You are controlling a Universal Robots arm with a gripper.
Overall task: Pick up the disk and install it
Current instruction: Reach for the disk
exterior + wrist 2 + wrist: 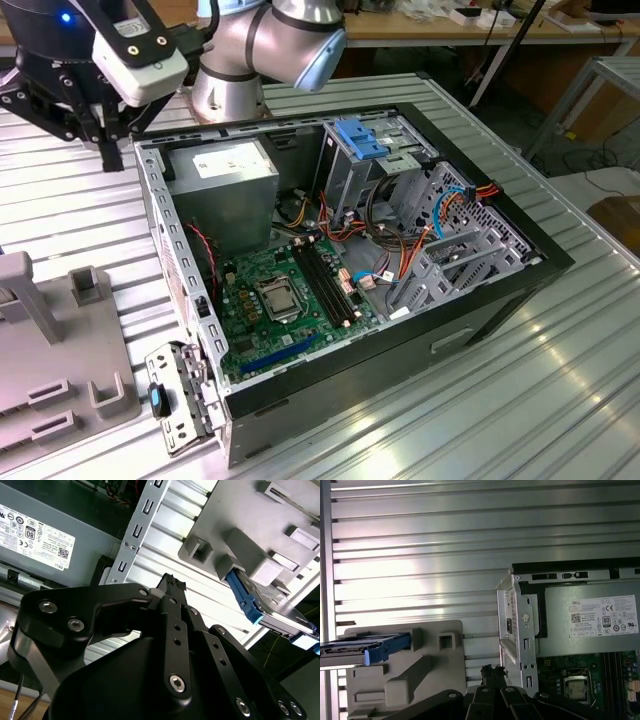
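First wrist view: nearest us, our tool (492, 671) hangs above the tabletop (470, 540) holding nothing; it stands shut. Farther off, the disk (362, 649) sits in a grey holder (445, 690) beside the open computer case (520, 630). We judge it stiff, weighty and shock-sensitive, best gripped across its blue carrier rails.
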